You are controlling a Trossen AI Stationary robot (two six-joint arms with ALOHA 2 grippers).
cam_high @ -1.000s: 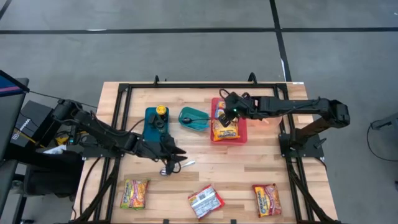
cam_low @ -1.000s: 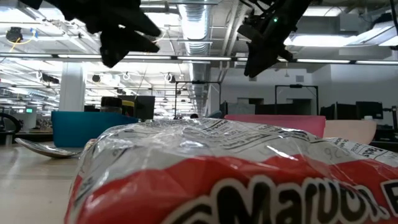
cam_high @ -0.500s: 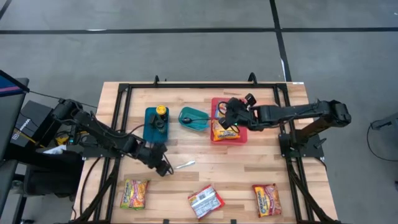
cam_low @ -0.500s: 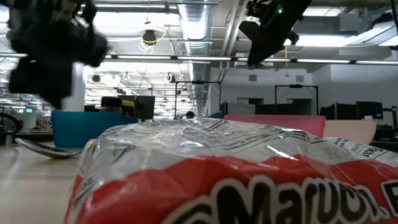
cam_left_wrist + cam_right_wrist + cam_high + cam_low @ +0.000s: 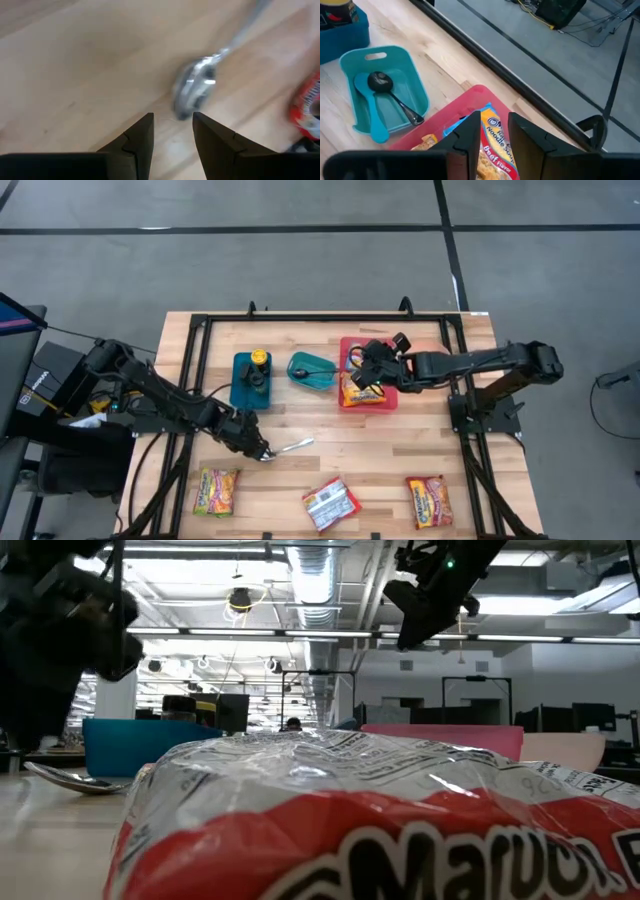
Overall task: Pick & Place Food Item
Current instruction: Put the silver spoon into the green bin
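Note:
A yellow noodle packet (image 5: pixel 361 389) lies in the red tray (image 5: pixel 388 402) at the table's far right; it also shows in the right wrist view (image 5: pixel 492 145). My right gripper (image 5: pixel 368 366) hovers above this tray, open and empty (image 5: pixel 492 131). My left gripper (image 5: pixel 258 448) is open low over the bare wood (image 5: pixel 172 125), just left of a metal spoon (image 5: pixel 292 445) that lies flat; the spoon's bowl (image 5: pixel 195 92) is just ahead of the fingertips. Three more noodle packets lie along the near edge: (image 5: pixel 217 490), (image 5: pixel 331 505), (image 5: pixel 429 500).
A blue bin (image 5: pixel 250 380) with a yellow-capped bottle and a teal tray (image 5: pixel 312 370) holding a dark spoon and a teal one (image 5: pixel 380 100) stand at the far middle. A black frame (image 5: pixel 200 330) runs round the table. The middle packet fills the low view (image 5: pixel 380 820).
My left gripper has gone toward the table's left and near edges and down, from over the spoon to its left end. My right gripper has turned about and shifted slightly toward the near edge above the red tray.

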